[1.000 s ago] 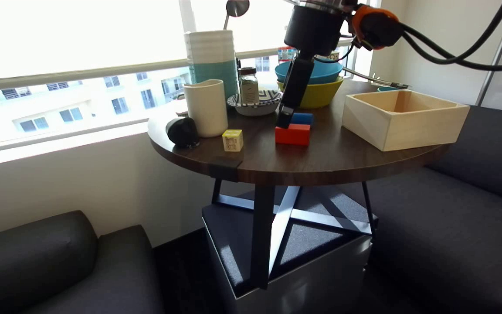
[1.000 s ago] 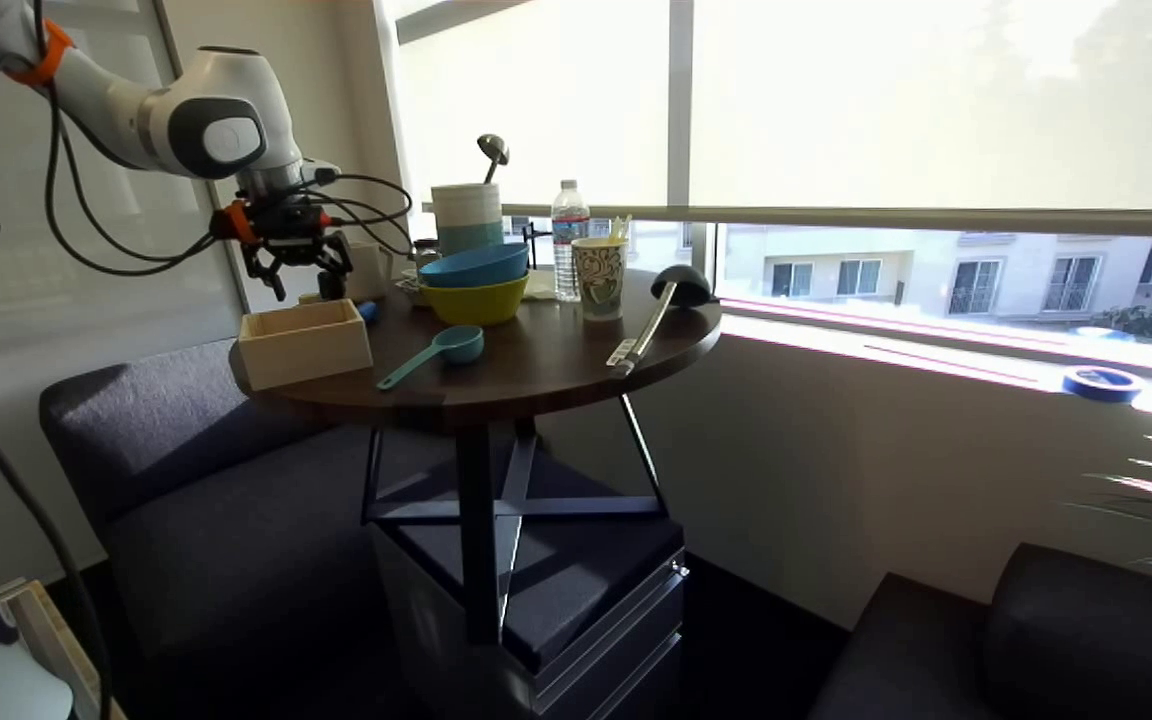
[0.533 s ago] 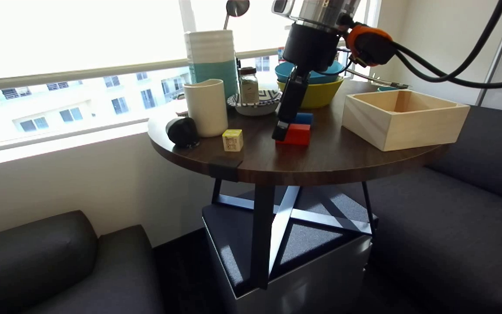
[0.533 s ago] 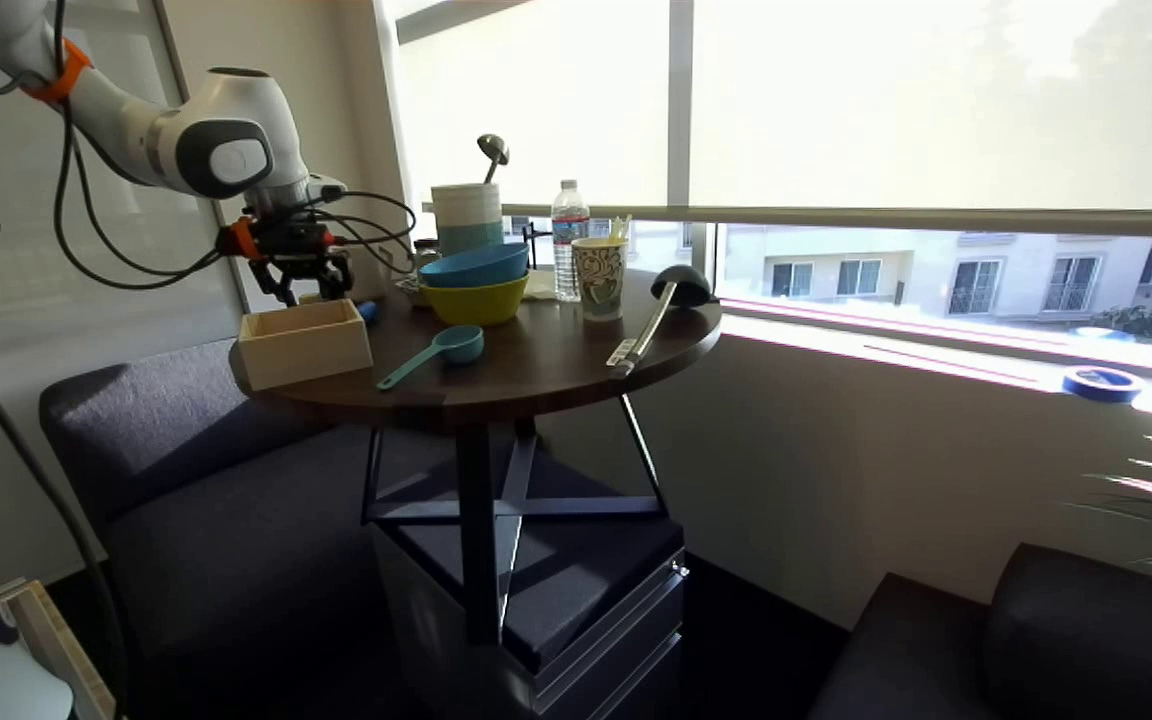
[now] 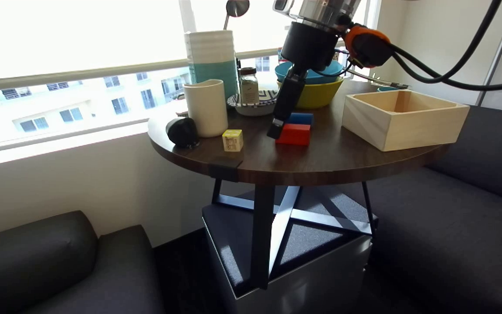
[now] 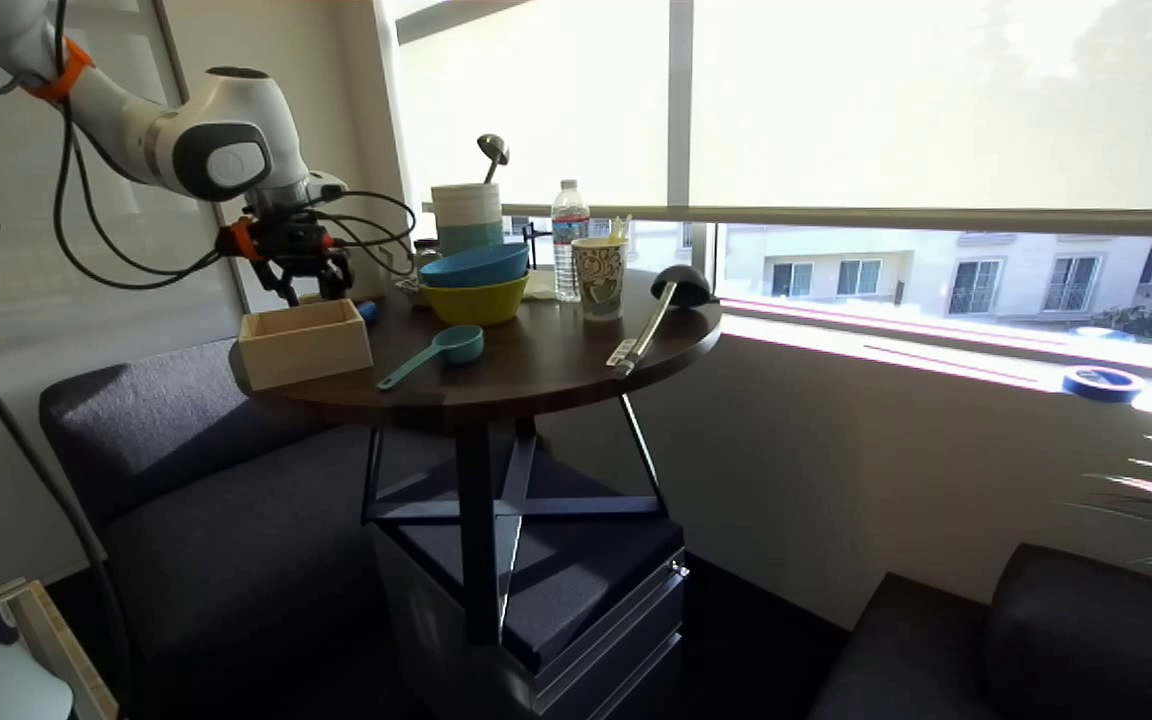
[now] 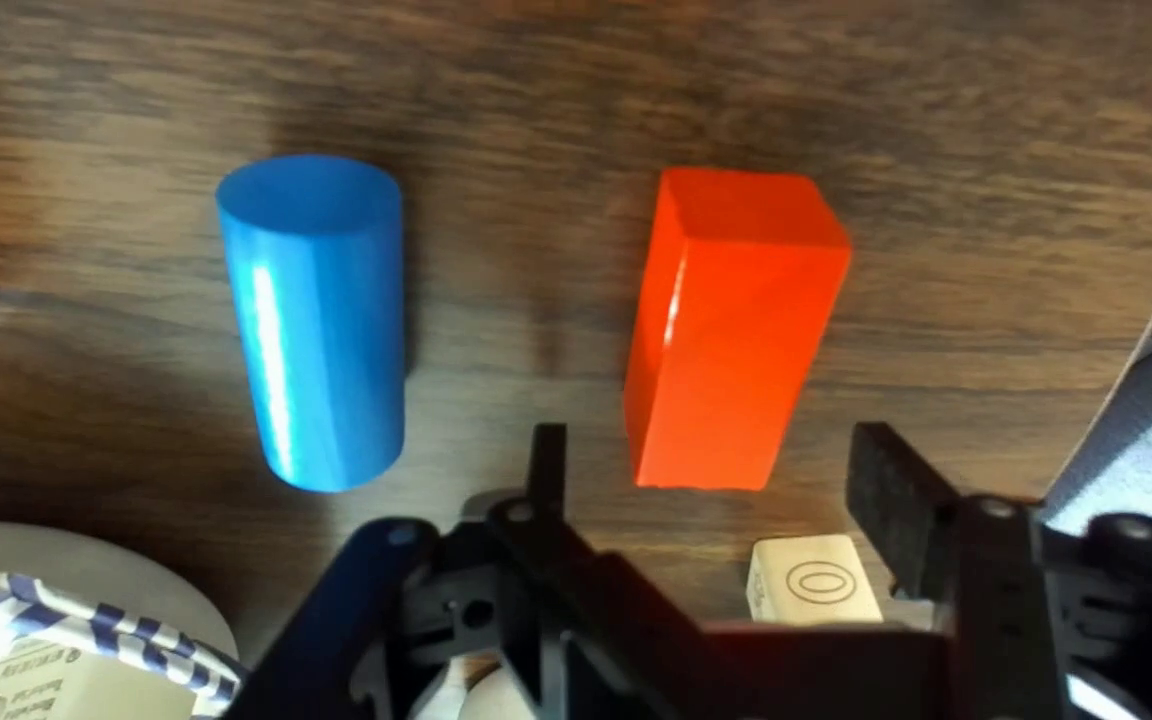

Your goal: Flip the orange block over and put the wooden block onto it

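Orange and glossy, the long block is lying along the table, its near end showing between the jaws in the wrist view and the rest of it reaching out ahead of them. The gripper is holding nothing: its jaws are standing well apart, one to each long side. In an exterior view a fingertip is hanging at the block's end; whether it is touching, nobody could be telling from these angles. The cube, of pale wood, is sitting apart from the block, showing in the wrist view back toward the palm, so no stack is standing yet. Outside the jaws, beyond one of them, a blue cylinder is lying, leaving a gap beside the block where that jaw should be fitting. Judging by looks, the block is probably going to be handling as light and stiff, hardly fragile, though its smooth faces could be slipping under a weak squeeze. The jaws would best be closing on the two long sides, near the middle; a hold at the very end would likely be letting the far end droop while the wrist is turning it over.
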Controlling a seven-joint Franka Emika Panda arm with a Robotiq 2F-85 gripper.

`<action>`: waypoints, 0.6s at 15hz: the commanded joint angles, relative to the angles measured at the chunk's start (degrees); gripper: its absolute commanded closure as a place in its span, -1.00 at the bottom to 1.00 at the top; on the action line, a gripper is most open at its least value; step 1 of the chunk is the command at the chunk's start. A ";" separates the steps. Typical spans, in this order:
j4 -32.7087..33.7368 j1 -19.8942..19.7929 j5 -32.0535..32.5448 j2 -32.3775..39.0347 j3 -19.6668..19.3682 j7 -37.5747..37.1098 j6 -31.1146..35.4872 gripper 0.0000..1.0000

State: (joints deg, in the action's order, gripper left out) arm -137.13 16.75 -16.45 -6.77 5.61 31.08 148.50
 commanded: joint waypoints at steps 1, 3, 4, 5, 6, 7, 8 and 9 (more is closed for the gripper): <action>-1.48 -0.55 -1.61 -0.71 0.63 1.23 1.23 0.13; -1.95 -0.62 -1.72 -1.01 0.53 1.39 1.39 0.42; -2.13 -0.45 -2.73 -1.20 0.39 1.98 1.58 0.54; -2.24 -0.08 -5.04 -1.59 0.09 3.25 1.48 0.66; -2.42 -0.09 -6.28 -1.93 -0.04 3.82 1.59 0.82; -2.62 -0.10 -7.63 -2.30 -0.15 4.79 1.66 0.83; -2.85 -0.03 -9.19 -2.81 -0.30 5.82 1.84 0.83; -3.00 0.10 -10.89 -3.18 -0.52 7.16 2.05 0.83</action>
State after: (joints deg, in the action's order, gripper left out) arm -137.97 16.66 -22.10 -7.30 5.31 34.20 148.85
